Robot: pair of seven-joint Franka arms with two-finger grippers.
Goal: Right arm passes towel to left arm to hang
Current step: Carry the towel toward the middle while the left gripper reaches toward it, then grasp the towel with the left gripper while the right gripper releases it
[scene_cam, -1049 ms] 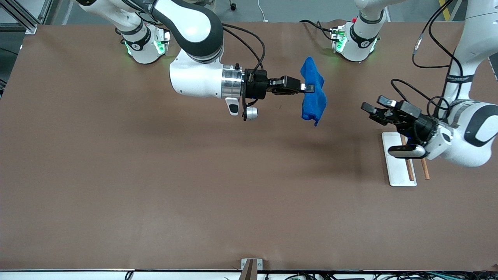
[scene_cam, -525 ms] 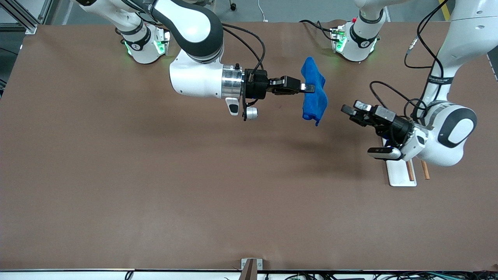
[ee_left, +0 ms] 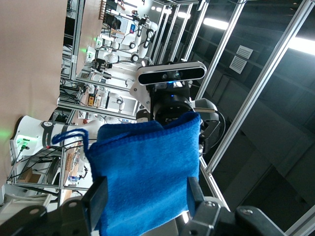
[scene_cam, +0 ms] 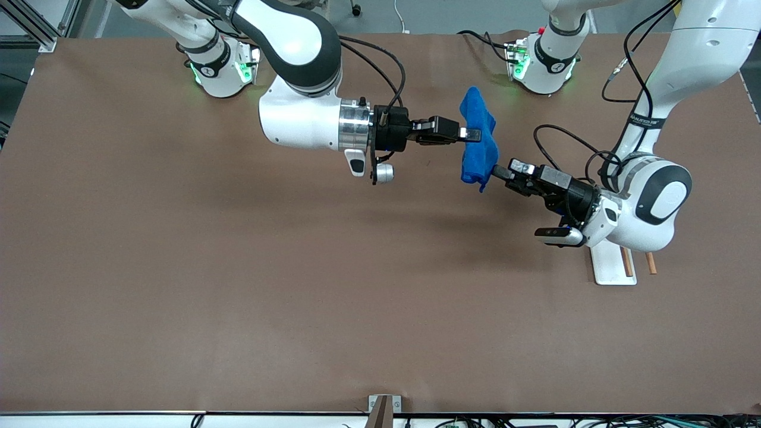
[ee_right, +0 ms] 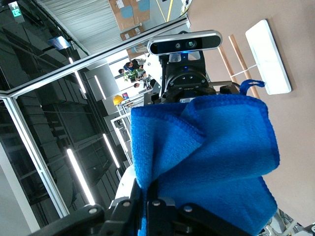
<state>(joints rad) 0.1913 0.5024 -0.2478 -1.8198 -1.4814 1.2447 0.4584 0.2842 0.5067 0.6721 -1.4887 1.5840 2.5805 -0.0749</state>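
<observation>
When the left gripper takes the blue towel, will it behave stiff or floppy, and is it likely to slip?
Probably floppy: the towel hangs folded and drooping from the right gripper, so its free part should sag and swing. Slipping seems unlikely, since the fuzzy pile shows between the left gripper's open fingers. It looks light.
</observation>
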